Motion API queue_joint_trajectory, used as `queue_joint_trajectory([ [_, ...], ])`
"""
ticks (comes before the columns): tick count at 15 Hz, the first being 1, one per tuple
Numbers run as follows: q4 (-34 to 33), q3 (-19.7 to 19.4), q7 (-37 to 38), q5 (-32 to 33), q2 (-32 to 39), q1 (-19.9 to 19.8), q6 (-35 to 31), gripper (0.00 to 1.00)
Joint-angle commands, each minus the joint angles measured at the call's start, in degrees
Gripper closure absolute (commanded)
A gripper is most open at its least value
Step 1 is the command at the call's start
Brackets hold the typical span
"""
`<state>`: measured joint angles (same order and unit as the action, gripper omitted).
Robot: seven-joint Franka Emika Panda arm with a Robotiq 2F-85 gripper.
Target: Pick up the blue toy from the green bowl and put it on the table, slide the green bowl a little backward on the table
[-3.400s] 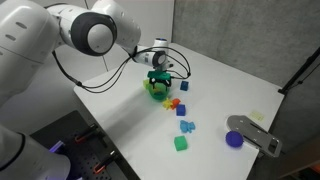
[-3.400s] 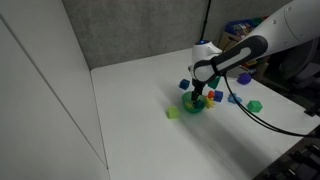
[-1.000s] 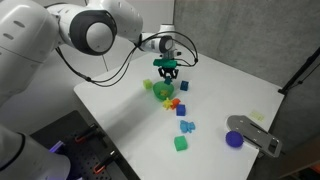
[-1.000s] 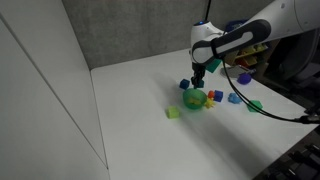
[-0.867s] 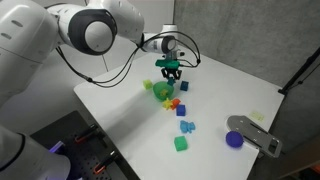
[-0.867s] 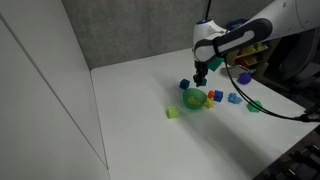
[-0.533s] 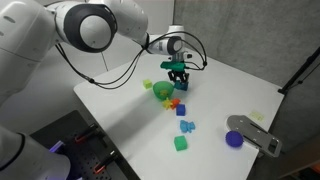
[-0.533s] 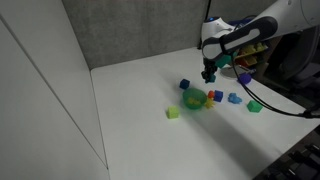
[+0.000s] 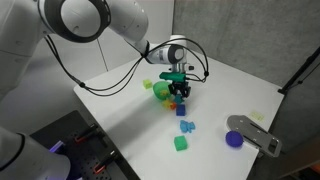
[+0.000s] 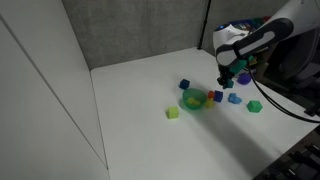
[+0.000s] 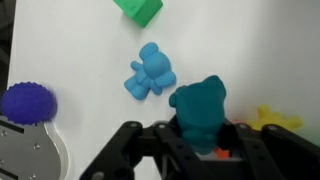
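Gripper (image 9: 178, 90) clamped on blue toy (image 11: 200, 108), toy aloft just beside green bowl (image 10: 194, 98). Below: sky-blue figure (image 11: 152, 72), crowded blocks. Likely seeking bare table (image 9: 120, 100) patch for set-down. Bowl slide not yet done.

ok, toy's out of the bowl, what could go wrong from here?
1. The gripper holds the blue toy over clutter: the sky-blue toy and a yellow piece lie close, so a release may land on them, not bare table.
2. Small blocks sit beside the green bowl; sliding it could shove them.
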<state>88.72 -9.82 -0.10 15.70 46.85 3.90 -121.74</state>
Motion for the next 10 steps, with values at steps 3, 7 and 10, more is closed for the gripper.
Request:
queue_joint_trajectory([
  [3, 9.32, -0.25, 3.24, 3.83, -5.39, -0.01, -0.96, 0.42],
  [7, 10.26, 0.34, 3.79, 4.15, -6.83, -0.05, -0.61, 0.1],
  [10, 9.01, 1.42, 4.04, 3.41, -7.37, 0.43, 0.07, 0.0],
])
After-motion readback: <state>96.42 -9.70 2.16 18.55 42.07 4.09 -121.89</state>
